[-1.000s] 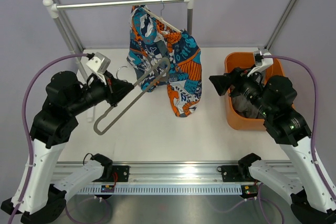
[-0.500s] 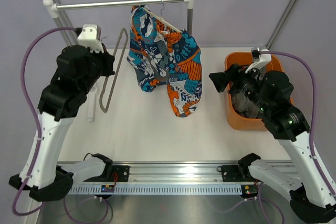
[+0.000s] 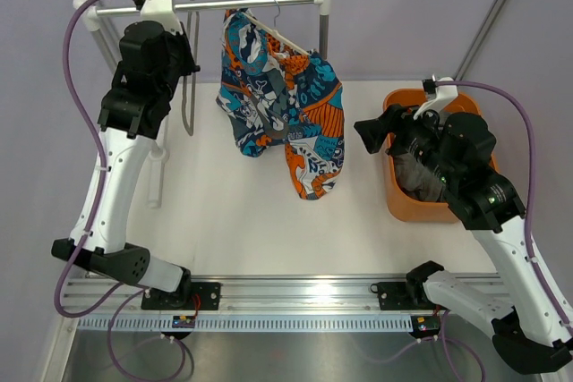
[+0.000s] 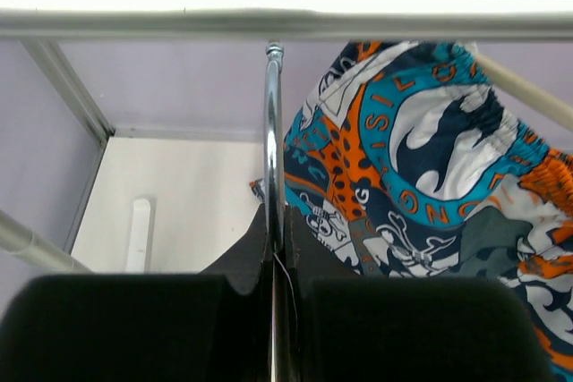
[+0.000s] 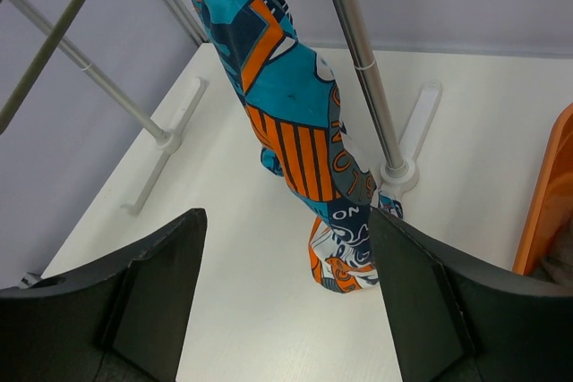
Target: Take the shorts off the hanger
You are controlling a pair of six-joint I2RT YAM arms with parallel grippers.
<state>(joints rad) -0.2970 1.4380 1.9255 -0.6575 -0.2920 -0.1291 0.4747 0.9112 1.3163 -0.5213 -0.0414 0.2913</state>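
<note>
Grey metal hanger [image 4: 271,131] sits clenched in my left gripper [image 4: 273,248]; my right gripper [image 5: 286,248], spread wide, should grab the shorts [image 3: 295,114] low.

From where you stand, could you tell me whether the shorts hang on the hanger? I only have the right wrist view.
Observer: Yes, the shorts hang on the cream hanger, and its hook is over the rail.
Operator: Thank you. Where is the other arm, please?
Observer: It is up at the rail's left end, with the left tool shut on a grey metal loop.
Operator: And how does my tool sit relative to the shorts?
Observer: The right tool hangs between the shorts and the orange bin, apart from the cloth.
</note>
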